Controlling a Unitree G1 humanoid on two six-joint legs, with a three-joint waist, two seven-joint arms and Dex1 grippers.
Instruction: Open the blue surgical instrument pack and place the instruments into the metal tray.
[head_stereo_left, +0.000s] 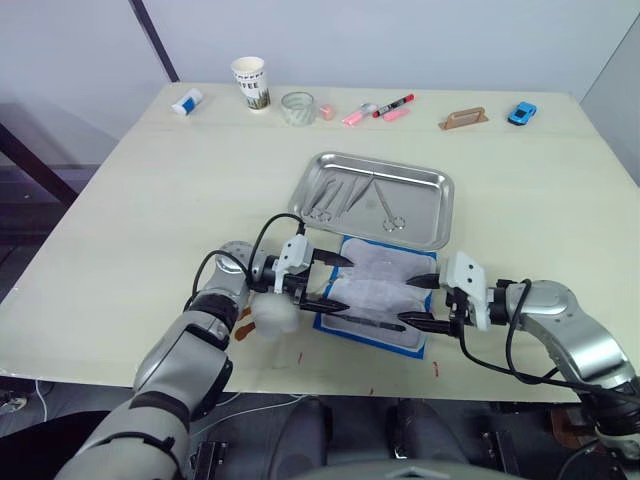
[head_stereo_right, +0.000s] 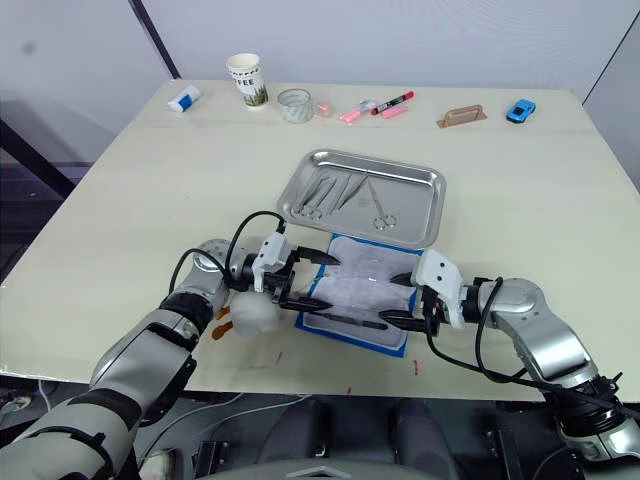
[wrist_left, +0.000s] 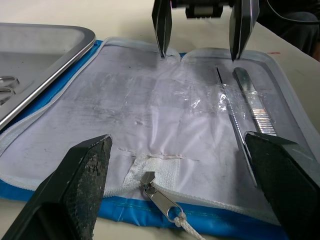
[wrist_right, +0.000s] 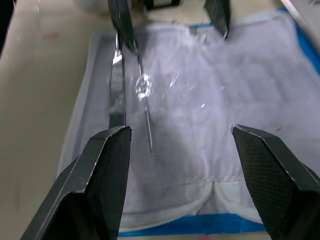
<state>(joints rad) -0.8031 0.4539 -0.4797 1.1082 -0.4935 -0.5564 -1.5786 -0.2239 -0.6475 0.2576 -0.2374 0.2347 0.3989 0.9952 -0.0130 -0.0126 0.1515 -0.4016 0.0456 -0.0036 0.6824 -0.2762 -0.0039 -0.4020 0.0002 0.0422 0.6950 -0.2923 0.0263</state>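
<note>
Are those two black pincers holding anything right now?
No. Both the left pincer and right pincer are open over the unzipped pack, gripping nothing.

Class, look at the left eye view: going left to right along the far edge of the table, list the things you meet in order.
White-and-blue tube → paper cup → glass jar → pink items → red-capped marker pen → tan wooden block → blue toy car.

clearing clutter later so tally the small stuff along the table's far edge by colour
pink bits: 3
blue car: 1
red-capped marker: 1
brown block: 1
white-and-blue tube: 1
printed white cup: 1
clear round thing: 1
total: 9
</note>
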